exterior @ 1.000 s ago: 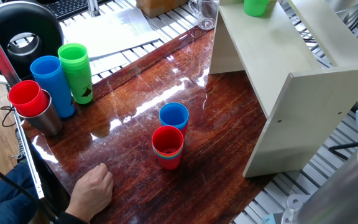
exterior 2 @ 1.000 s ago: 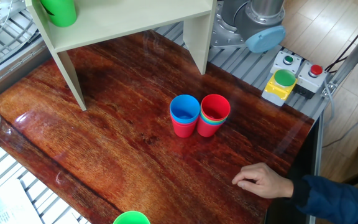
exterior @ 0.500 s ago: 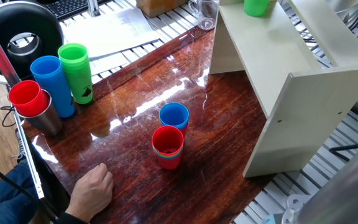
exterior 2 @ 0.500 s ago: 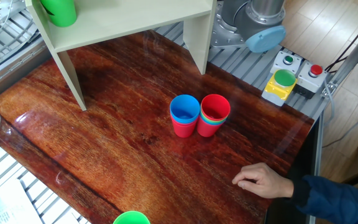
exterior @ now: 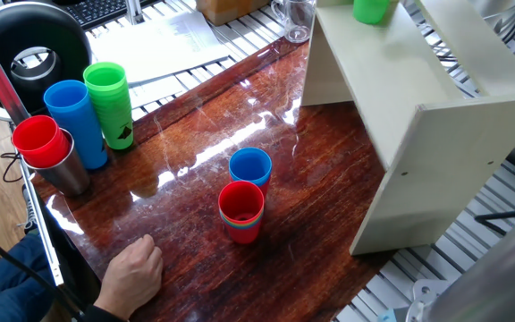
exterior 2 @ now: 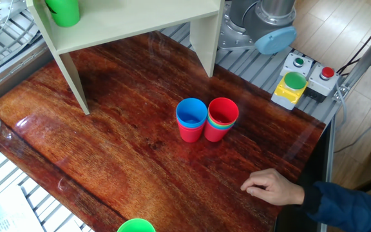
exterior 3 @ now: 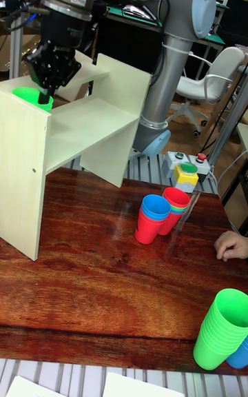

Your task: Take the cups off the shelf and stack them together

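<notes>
Movement since the previous pictures is slight. The pale cream wooden shelf (exterior 3: 76, 128) has not shifted, and the grey arm's blue-capped joint at the right edge of one fixed view has slid a little further out of frame. The small green plastic cup (exterior: 371, 9) at the top edge of that view has nudged a touch to the right. I read this as the gripper (exterior 3: 45, 98) making contact with the last cup on the shelf, so the pick-up seems to be under way.

In the tall fixed view the cup sits on the shelf's top board, upper left, with the black fingers (exterior 3: 47, 91) reaching down at its rim. They are too dark and small to show whether they are clenched or released.

On the dark red wooden surface (exterior 2: 108, 148), the red cup with a blue one nested inside (exterior 2: 190, 120) and the red-topped stack (exterior 2: 221, 119) stand touching, unmoved.

Both fixed views cut the gripper off entirely. They also crop the green cup, leaving only part of its logo seen.
</notes>
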You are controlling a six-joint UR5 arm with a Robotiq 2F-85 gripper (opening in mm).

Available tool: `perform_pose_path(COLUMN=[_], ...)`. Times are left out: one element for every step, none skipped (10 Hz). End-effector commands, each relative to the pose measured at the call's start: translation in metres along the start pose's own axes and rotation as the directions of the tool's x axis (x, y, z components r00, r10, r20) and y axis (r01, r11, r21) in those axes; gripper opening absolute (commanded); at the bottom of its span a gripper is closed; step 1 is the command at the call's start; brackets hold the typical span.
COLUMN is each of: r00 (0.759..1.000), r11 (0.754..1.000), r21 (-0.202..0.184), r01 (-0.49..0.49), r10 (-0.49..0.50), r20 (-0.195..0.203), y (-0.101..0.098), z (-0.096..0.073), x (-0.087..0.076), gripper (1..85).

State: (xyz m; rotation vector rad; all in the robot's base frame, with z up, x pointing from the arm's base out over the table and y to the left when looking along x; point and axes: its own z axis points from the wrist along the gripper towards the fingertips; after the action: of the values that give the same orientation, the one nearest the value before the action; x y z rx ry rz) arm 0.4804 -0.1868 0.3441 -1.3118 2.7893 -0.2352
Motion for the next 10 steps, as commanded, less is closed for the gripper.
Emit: perform_pose_path(r00=[0.998,0.995,0.989,0.974,0.952,0.927,0.902,0.881,0.856,0.836], r11=[0.998,0.996,0.986,0.970,0.955,0.938,0.921,0.898,0.872,0.862], r21=[-0.002,-0.023,-0.084,-0.147,-0.190,-0.221,-0.244,-0.266,-0.298,-0.305], r01=[-0.057,-0.090,-0.140,-0.193,-0.230,-0.266,-0.304,-0.350,-0.389,-0.405], r10=[0.057,0.090,0.143,0.207,0.261,0.312,0.361,0.412,0.462,0.484], r20=[-0.027,-0.034,0.023,0.088,0.158,0.210,0.236,0.232,0.234,0.258], y=[0.013,0.031,0.059,0.079,0.091,0.098,0.107,0.117,0.130,0.137], z=[-0.033,-0.055,-0.070,-0.080,-0.087,-0.093,-0.096,-0.094,-0.090,-0.085], x=[-0.002,-0.007,-0.025,-0.044,-0.066,-0.084,-0.097,-0.105,-0.117,-0.131], gripper=[1.3,1.3,1.3,1.3,1.3,1.3,1.3,1.3,1.3,1.3])
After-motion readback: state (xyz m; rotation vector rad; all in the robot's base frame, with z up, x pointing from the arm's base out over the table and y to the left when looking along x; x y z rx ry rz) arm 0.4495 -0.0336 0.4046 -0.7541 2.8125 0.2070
